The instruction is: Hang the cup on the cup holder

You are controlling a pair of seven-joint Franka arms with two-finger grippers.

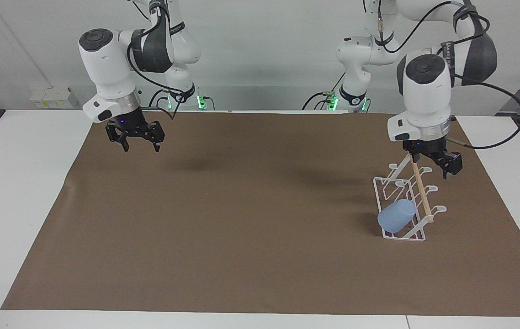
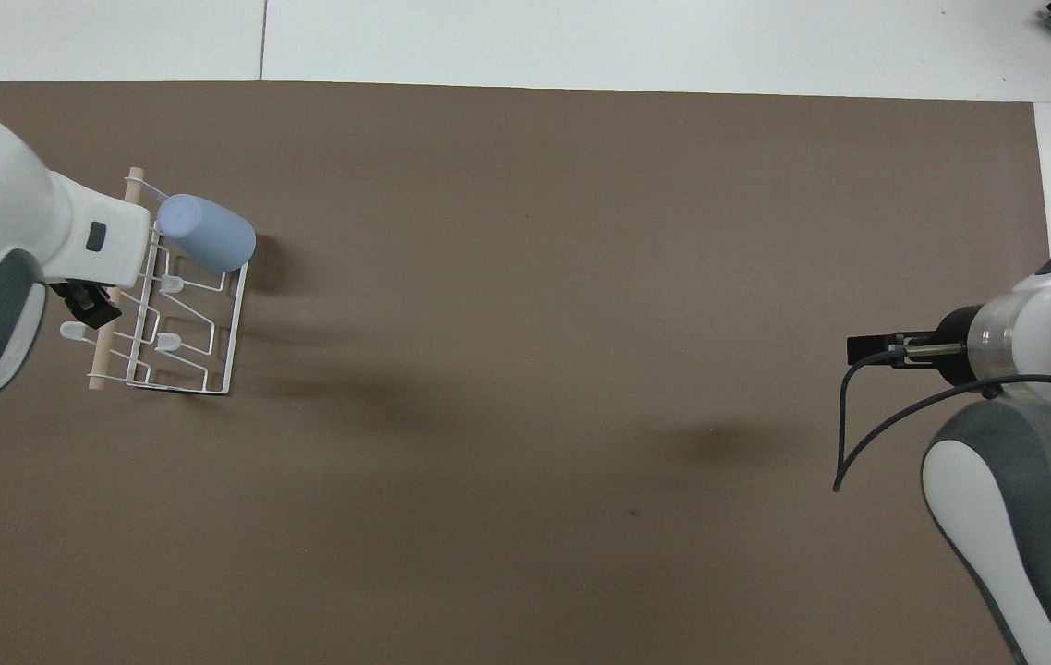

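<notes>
A robotics lab: two arms at a white table (image 1: 22,183) with brown mat (image 1: 241,219), bare walls.

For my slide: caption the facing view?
Blue cup hangs on the cup holder; open left gripper above it, right gripper waits.

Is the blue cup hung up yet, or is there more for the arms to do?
It looks done: the cup sits tilted on a prong of the cup holder, at the end farther from the robots, and neither gripper touches it. Nothing is in hand: the left gripper hangs open over the rack, empty. The right gripper waits open over the brown mat. All that seems left is pulling the arms away.
</notes>
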